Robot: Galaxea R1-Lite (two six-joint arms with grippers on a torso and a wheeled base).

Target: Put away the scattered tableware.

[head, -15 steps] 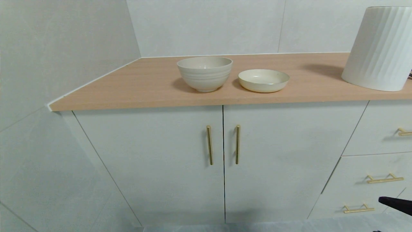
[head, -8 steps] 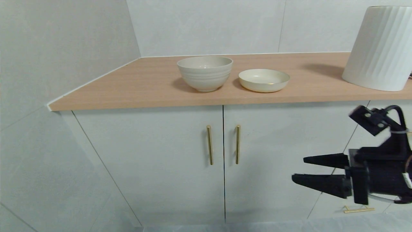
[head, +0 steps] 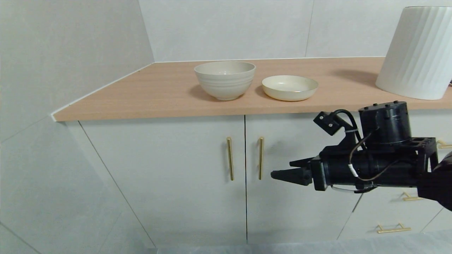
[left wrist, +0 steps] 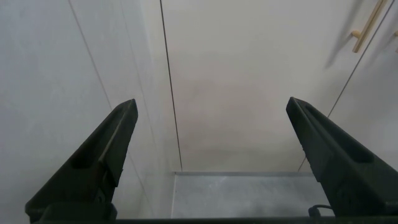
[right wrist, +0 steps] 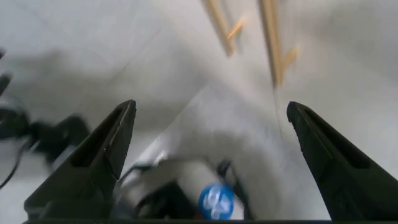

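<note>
A ribbed cream bowl [head: 224,79] and a shallow cream dish [head: 289,87] sit side by side on the wooden countertop [head: 148,97], near its front edge. My right gripper [head: 282,169] hangs below the counter in front of the right cabinet door [head: 303,148], pointing left toward the gold door handles [head: 260,158]. Its fingers stand wide apart and hold nothing in the right wrist view [right wrist: 210,111]. My left gripper [left wrist: 211,106] is open and empty, low in front of a cabinet panel near the floor.
A tall white ribbed container [head: 416,53] stands at the counter's right end. Two closed doors with gold handles [head: 230,158] are under the counter, with drawers [head: 393,228] to their right. Tiled walls close off the left side and back.
My right arm came into view at the right and swung left, from the drawers to the right door, rolling as it went. The bowl and dish stayed put.
</note>
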